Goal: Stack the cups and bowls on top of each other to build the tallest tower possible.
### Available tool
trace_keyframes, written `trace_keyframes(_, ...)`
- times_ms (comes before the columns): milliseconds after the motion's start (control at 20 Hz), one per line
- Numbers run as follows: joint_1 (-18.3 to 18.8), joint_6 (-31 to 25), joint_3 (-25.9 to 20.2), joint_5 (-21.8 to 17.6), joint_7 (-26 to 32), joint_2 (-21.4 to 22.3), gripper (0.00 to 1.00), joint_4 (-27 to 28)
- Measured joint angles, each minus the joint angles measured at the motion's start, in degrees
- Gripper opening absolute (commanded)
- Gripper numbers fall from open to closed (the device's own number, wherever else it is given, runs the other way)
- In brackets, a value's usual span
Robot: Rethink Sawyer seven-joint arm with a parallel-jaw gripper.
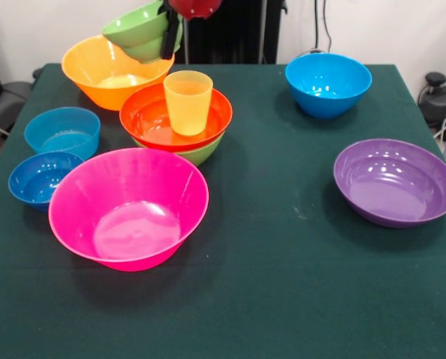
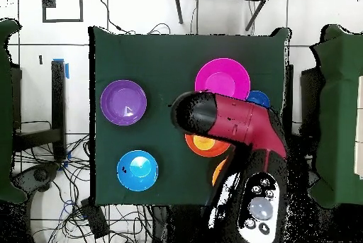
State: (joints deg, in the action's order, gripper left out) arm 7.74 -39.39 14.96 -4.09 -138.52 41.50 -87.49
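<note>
I see the cup (image 1: 188, 102) standing in the stacked bowls (image 1: 175, 120) mid-table, one bowl (image 1: 129, 206) before them, another (image 1: 105, 72) behind-left, two bowls (image 1: 362, 134) well right.

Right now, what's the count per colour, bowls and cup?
Pink bowl: 1
Orange bowl: 1
Red-orange bowl: 1
Green: 2, small green bowl held in the claw, medium green bowl under the red-orange bowl
Blue bowls: 3
Purple bowl: 1
Yellow cup: 1
Total: 10
</note>
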Motion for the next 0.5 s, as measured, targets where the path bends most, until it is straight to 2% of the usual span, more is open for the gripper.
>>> trace_keyframes(500,0.08,-5.01,-3.03,-2.05,0.00,-2.94,0.00,4.57)
